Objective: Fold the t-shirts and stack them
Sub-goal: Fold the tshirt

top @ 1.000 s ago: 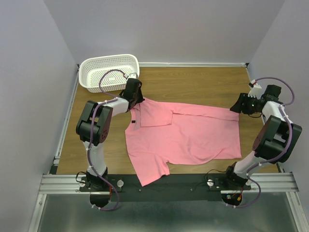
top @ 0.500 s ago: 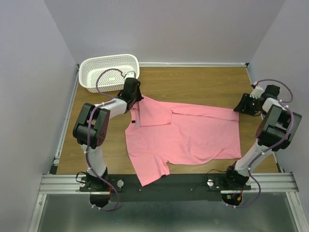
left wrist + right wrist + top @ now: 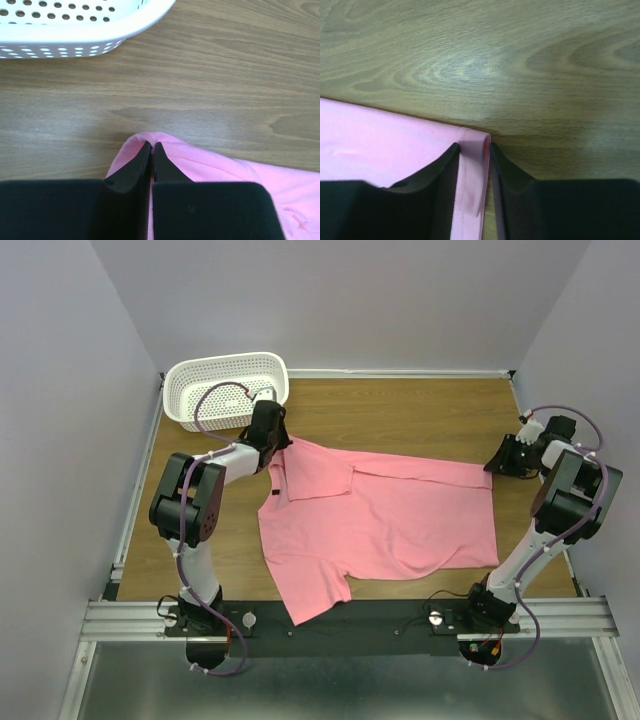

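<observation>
A salmon-pink t-shirt (image 3: 380, 520) lies spread across the wooden table, its neck end to the left and its hem to the right. One sleeve hangs toward the near edge. My left gripper (image 3: 283, 443) is shut on the shirt's far left shoulder edge. In the left wrist view its jaws (image 3: 151, 145) pinch a peak of pink cloth (image 3: 225, 170). My right gripper (image 3: 497, 460) is at the shirt's far right hem corner. In the right wrist view its jaws (image 3: 474, 147) stand a hem's width apart, with the folded-over hem (image 3: 380, 135) held between them.
A white perforated basket (image 3: 195, 418) stands at the far left corner, just beyond my left gripper, and shows in the left wrist view (image 3: 75, 35). Grey walls close in on the table at the left, back and right. The black base rail runs along the near edge.
My left gripper has drawn the shoulder edge slightly up and left toward the basket. My right arm's wrist has shifted slightly inward to the left while its jaws stay at the hem corner.
</observation>
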### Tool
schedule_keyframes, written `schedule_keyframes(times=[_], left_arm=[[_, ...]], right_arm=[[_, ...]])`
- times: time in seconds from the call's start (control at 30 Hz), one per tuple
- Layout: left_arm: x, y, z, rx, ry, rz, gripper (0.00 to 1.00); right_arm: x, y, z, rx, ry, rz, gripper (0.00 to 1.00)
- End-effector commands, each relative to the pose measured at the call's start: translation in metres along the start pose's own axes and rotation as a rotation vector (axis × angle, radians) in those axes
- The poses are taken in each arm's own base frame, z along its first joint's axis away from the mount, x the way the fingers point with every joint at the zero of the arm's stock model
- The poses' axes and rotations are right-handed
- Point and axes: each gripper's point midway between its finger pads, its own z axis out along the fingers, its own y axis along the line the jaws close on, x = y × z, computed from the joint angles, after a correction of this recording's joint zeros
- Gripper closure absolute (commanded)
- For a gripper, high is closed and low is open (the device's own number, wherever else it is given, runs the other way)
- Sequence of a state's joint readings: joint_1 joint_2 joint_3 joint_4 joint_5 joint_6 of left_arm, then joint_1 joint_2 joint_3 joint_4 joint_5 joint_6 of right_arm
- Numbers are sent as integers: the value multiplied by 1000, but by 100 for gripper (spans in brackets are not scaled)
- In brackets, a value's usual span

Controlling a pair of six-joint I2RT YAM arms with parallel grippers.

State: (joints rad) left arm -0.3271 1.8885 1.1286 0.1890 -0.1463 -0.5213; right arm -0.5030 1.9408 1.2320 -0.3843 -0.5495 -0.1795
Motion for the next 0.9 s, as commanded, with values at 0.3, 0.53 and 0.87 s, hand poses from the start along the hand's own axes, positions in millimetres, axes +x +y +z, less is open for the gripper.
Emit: schedule_keyframes(times=[0.3, 0.53, 0.87], left_arm=[[-14, 11, 2, -34, -42, 10, 92], [-16, 12, 3, -35, -41, 7, 91], [-33, 4, -9, -2, -59, 7, 54]], right_arm=[[-18, -4, 12, -5, -16, 8, 90], [-57, -17, 14, 33, -73, 5, 94], [-77, -22, 16, 47, -101, -47, 60]])
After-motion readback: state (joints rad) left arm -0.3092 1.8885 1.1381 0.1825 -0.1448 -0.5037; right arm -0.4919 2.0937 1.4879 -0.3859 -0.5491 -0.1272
